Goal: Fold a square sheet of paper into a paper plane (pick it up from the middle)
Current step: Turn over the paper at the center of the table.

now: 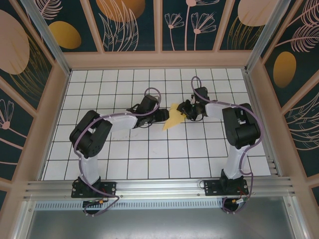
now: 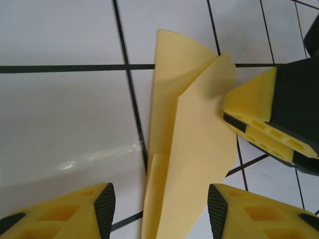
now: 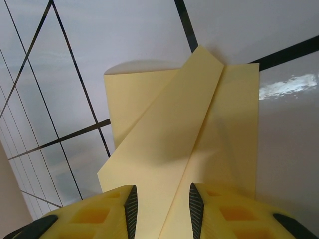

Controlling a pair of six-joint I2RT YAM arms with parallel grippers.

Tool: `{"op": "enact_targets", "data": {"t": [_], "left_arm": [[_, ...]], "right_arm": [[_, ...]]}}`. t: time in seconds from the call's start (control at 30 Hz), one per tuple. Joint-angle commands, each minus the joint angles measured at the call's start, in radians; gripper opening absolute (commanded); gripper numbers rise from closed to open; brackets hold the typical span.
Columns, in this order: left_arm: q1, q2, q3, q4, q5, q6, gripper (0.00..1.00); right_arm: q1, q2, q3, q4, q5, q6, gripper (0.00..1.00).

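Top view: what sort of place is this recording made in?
Probably a purpose-built robot test booth, not a home or workshop: a white gridded table, leaf-print walls closing it in on three sides, and a left arm and right arm bolted to an aluminium rail at the near edge.

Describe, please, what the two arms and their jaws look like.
Both the left arm and the right arm have white links, chunky black joints and a thin purple cable looping alongside. Each stands on a black base plate. The jaws are yellow wedges with hollow cells, faced with ribbed black pads.
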Motion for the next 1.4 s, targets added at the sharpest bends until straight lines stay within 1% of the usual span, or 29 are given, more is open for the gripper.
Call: {"op": "enact_targets", "data": {"t": [0.0,0.13,0.3,0.53,0.6,0.73,0.87,0.97,1.03,1.1,1.2,1.3,1.37], "left_arm": [[0.024,0.055,0.064,0.044,0.103,0.054,0.54],[0.038,0.118,0.125,0.031,0.159,0.082,0.53],[0.045,0.182,0.186,0.008,0.193,0.105,0.49],[0.048,0.219,0.222,0.034,0.260,0.126,0.35],[0.048,0.227,0.230,0.039,0.279,0.130,0.33],[0.048,0.251,0.256,0.018,0.281,0.143,0.27],[0.048,0.240,0.260,0.013,0.264,0.157,0.12],[0.048,0.193,0.255,-0.006,0.225,0.187,0.03],[0.048,0.143,0.240,-0.021,0.190,0.215,0.01],[0.048,0.082,0.222,-0.062,0.140,0.248,0.00],[0.050,-0.022,0.194,-0.146,0.021,0.290,0.00],[0.049,-0.126,0.169,-0.230,-0.108,0.325,0.00],[0.048,-0.193,0.160,-0.291,-0.216,0.347,0.00]], "right_arm": [[0.004,0.009,0.025,-0.009,-0.011,-0.013,0.36],[0.004,-0.005,0.021,-0.003,-0.015,-0.020,0.36],[-0.006,-0.031,0.008,0.000,-0.017,-0.024,0.36],[-0.023,-0.075,-0.013,-0.004,-0.005,-0.030,0.35],[-0.028,-0.084,-0.017,-0.006,-0.003,-0.031,0.36],[-0.036,-0.100,-0.025,-0.010,0.000,-0.032,0.36],[-0.045,-0.121,-0.032,-0.017,0.010,-0.037,0.36],[-0.057,-0.141,-0.037,-0.023,0.015,-0.039,0.36],[-0.067,-0.162,-0.043,-0.025,0.023,-0.040,0.38],[-0.079,-0.187,-0.052,-0.029,0.033,-0.043,0.43],[-0.093,-0.226,-0.064,-0.035,0.059,-0.055,0.54],[-0.099,-0.252,-0.066,-0.047,0.087,-0.080,0.60],[-0.102,-0.265,-0.067,-0.054,0.109,-0.097,0.64]]}}
